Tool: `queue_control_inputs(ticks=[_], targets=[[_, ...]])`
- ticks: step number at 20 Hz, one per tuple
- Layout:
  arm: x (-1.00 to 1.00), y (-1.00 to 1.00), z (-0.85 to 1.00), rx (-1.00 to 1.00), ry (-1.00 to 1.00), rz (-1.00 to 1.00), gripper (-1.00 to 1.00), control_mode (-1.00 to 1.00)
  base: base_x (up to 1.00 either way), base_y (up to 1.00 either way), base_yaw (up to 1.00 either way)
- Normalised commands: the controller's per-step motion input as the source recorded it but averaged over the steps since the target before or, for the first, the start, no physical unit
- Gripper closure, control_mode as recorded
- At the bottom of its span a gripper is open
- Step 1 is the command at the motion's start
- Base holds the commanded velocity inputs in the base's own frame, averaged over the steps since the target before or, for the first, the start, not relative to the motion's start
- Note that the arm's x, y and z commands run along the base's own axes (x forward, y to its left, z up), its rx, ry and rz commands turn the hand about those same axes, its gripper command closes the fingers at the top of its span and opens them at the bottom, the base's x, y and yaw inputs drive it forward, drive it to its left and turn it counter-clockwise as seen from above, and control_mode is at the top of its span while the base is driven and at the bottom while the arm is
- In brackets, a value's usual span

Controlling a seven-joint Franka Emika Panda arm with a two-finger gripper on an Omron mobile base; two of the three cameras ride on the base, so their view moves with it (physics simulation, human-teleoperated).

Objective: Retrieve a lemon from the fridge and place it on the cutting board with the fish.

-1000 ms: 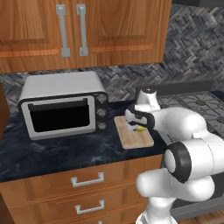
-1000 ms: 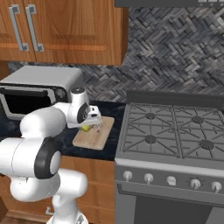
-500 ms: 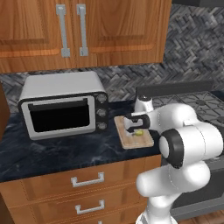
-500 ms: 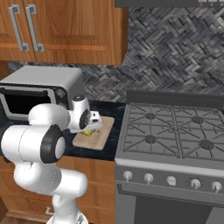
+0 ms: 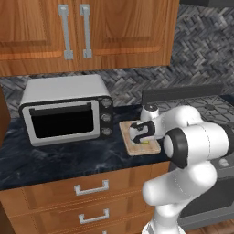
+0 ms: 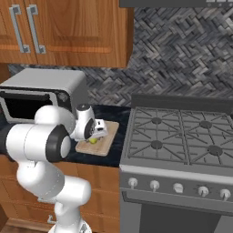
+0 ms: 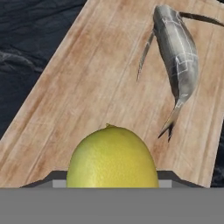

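My gripper [image 5: 141, 135] is shut on the yellow-green lemon [image 7: 112, 157], low over the near end of the tan cutting board [image 7: 87, 87]. From the sides the lemon [image 6: 93, 140] shows as a small spot under the hand, and I cannot tell if it touches the board [image 5: 126, 128]. The grey fish [image 7: 177, 52] lies on the board beyond the lemon, apart from it. The fridge is out of view.
A silver toaster oven [image 5: 68, 114] stands on the dark counter [image 5: 55, 160] just left of the board. A gas stove [image 6: 182, 136] stands a little to the right of the board. Wooden cabinets [image 5: 91, 32] hang overhead, and drawers [image 5: 91, 187] sit below the counter.
The hand has come down a little towards the board with the lemon still gripped, and the arm's elbow has swung forward. The fish and the board have not moved.
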Motion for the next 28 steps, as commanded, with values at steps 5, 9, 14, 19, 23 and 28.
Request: queue_control_inputs(ticks=[5,9,14,19,23,28], targets=[[0.06,0.00,-0.03,0.00,0.00,0.00,-1.00,-1.00,0.00,0.00,0.00],[0.05,0.00,0.00,0.00,0.00,0.00,-1.00,-1.00,0.00,0.00,0.00],[0.02,0.00,0.00,0.00,0.00,0.00,-1.00,-1.00,0.00,0.00,0.00],[-0.05,0.00,0.15,0.00,0.02,-0.04,-1.00,-1.00,0.00,0.00,0.00],[-0.18,0.00,0.89,0.01,0.00,-0.09,-1.00,-1.00,0.00,0.00,0.00],[-0.69,0.00,0.81,0.00,0.01,0.00,-1.00,-1.00,0.00,0.00,0.00]])
